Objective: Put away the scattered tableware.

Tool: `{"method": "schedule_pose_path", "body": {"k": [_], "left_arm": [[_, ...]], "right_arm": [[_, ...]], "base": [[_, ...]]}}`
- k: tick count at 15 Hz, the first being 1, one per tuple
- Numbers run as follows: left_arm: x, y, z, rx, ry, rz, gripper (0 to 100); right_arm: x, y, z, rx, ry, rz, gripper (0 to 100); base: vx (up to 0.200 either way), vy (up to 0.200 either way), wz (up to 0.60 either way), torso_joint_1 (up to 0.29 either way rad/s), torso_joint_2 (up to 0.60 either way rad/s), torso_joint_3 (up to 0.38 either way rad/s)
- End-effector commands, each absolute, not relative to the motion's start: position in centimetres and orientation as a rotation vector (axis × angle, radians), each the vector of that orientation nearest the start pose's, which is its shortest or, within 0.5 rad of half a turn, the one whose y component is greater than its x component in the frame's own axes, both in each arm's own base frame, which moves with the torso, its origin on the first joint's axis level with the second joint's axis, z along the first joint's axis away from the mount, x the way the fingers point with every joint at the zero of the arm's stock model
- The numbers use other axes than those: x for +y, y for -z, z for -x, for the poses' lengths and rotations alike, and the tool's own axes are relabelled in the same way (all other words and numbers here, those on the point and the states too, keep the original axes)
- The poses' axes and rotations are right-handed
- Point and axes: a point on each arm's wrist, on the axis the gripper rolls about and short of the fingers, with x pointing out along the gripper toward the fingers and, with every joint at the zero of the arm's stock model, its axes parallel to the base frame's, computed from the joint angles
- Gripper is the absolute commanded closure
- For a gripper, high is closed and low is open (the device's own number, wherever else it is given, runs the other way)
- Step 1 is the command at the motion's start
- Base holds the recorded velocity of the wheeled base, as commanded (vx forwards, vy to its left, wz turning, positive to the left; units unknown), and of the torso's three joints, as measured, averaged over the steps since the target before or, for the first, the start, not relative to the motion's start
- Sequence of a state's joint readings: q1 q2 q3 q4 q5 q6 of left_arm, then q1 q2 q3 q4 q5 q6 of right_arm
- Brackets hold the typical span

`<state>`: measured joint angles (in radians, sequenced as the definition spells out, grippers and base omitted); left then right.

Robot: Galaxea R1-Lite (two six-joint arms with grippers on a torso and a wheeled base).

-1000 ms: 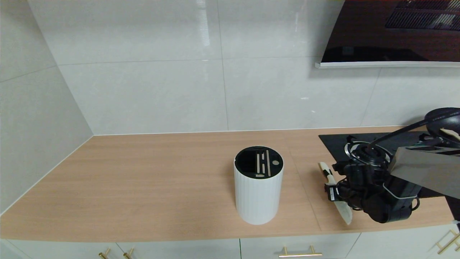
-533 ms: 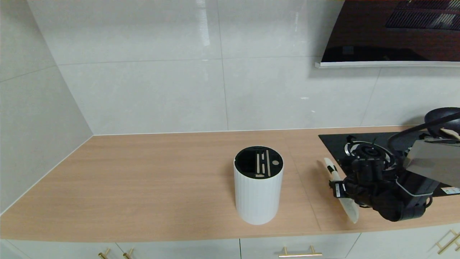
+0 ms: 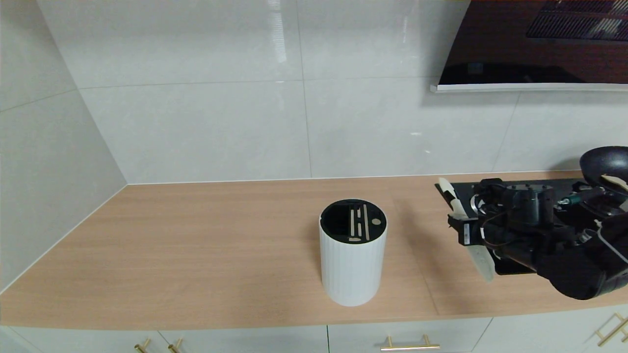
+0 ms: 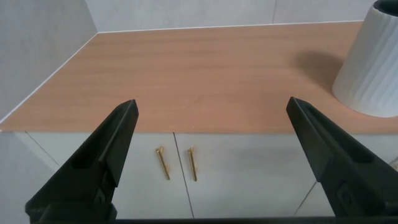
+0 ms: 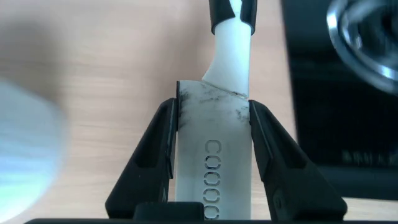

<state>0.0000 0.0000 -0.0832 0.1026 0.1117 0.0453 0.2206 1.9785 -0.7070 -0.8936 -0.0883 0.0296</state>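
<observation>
Right pincer (image 3: pixel 466 230) clamped on the knife (image 3: pixel 455 203), held aloft; left pincer (image 4: pixel 211 106) wide open.

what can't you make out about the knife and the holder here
- Knife blade tip: right wrist view, cut off by the picture's edge.
- Holder inside: head view, too dark to see past its openings.
- Holder top: left wrist view, cut off by the edge.
- Pan: head view, cut off at the right edge.

Wooden countertop (image 3: pixel 221 255) w/ white ribbed utensil holder (image 3: pixel 352 264) standing mid-right, black hob (image 3: pixel 463 189) at far right.
</observation>
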Motion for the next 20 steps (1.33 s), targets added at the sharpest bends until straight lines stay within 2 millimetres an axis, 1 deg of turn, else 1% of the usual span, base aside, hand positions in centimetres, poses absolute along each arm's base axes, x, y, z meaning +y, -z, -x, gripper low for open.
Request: {"method": "schedule_pose_path", "body": {"k": [1, 2, 3, 4, 5, 6, 7, 8, 9, 10, 11, 12, 14, 15, 16, 17, 18, 20], "left_arm": [[0.2, -10.1, 3.4, -0.024, -0.102, -0.043, 0], [0.2, -11.4, 3.6, -0.046, -0.07, -0.044, 0], [0.0, -13.4, 3.2, -0.023, -0.004, -0.046, 0], [-0.1, -15.5, 1.9, 0.039, 0.047, -0.045, 0], [-0.2, -17.4, 0.5, 0.093, 0.082, -0.043, 0], [-0.3, -19.6, -1.5, 0.14, 0.118, -0.041, 0], [-0.3, -21.5, -3.5, 0.176, 0.152, -0.034, 0], [-0.4, -22.5, -5.3, 0.218, 0.174, -0.029, 0], [-0.8, -22.9, -7.0, 0.267, 0.222, -0.021, 0], [-1.5, -23.1, -8.2, 0.303, 0.288, -0.003, 0], [-2.3, -23.8, -9.3, 0.296, 0.344, 0.027, 0], [-3.2, -24.4, -10.7, 0.278, 0.395, 0.079, 0], [-5.0, -25.5, -14.1, 0.21, 0.447, 0.183, 0], [-5.3, -25.5, -15.0, 0.199, 0.447, 0.203, 0], [-6.1, -25.3, -17.4, 0.155, 0.455, 0.254, 0], [-7.0, -24.9, -18.4, 0.178, 0.489, 0.303, 0], [-8.3, -24.3, -18.7, 0.227, 0.541, 0.331, 0], [-10.5, -22.8, -19.8, 0.332, 0.607, 0.383, 0]], "right_arm": [[9.3, -14.4, -29.2, 0.263, -0.215, 0.006, 100], [9.9, -15.6, -28.2, 0.244, -0.242, -0.002, 100], [10.5, -16.8, -26.7, 0.226, -0.279, -0.003, 100], [11.1, -17.8, -25.4, 0.216, -0.315, 0.0, 100], [11.3, -18.5, -24.7, 0.204, -0.335, -0.003, 100], [11.6, -19.2, -24.2, 0.186, -0.351, -0.005, 100], [12.3, -19.9, -23.9, 0.163, -0.383, -0.009, 100], [12.9, -20.3, -23.8, 0.148, -0.403, -0.012, 100], [13.5, -20.5, -23.5, 0.144, -0.427, -0.012, 100], [14.0, -20.9, -23.4, 0.133, -0.445, -0.014, 100], [14.4, -21.1, -23.4, 0.13, -0.461, -0.014, 100], [15.3, -21.3, -23.2, 0.133, -0.49, -0.011, 100], [16.1, -21.4, -23.6, 0.154, -0.506, -0.003, 100], [16.3, -21.4, -23.5, 0.155, -0.513, -0.001, 100], [17.0, -21.3, -23.1, 0.162, -0.536, -0.001, 100], [17.5, -21.3, -22.5, 0.164, -0.551, -0.019, 100], [18.3, -21.3, -22.0, 0.17, -0.565, -0.034, 100], [19.8, -20.5, -21.3, 0.194, -0.565, -0.02, 100]], "base": [[0.0, 0.0, 0.0, 0.0, 0.0, 0.0], [0.0, 0.0, 0.0, 0.0, 0.0, 0.0], [0.0, 0.0, 0.0, 0.0, 0.0, 0.0], [0.0, 0.0, 0.0, 0.0, 0.0, 0.0], [0.0, 0.0, 0.0, 0.0, 0.0, 0.0], [0.0, 0.0, 0.0, 0.0, 0.0, 0.0], [0.0, 0.0, 0.0, 0.0, 0.0, 0.0], [0.0, 0.0, 0.0, 0.0, 0.0, 0.0], [0.0, 0.0, 0.0, 0.0, 0.0, 0.0], [0.0, 0.0, 0.0, 0.0, 0.0, 0.0], [0.0, 0.0, 0.0, 0.0, 0.0, 0.0], [0.0, 0.0, 0.0, 0.0, 0.0, 0.0], [0.0, 0.0, 0.0, 0.0, 0.0, 0.0], [0.0, 0.0, 0.0, 0.0, 0.0, 0.0], [0.0, 0.0, 0.0, 0.0, 0.0, 0.0], [0.0, 0.0, 0.0, 0.0, 0.0, 0.0], [0.0, 0.0, 0.0, 0.0, 0.0, 0.0], [0.0, 0.0, 0.0, 0.0, 0.0, 0.0]]}}
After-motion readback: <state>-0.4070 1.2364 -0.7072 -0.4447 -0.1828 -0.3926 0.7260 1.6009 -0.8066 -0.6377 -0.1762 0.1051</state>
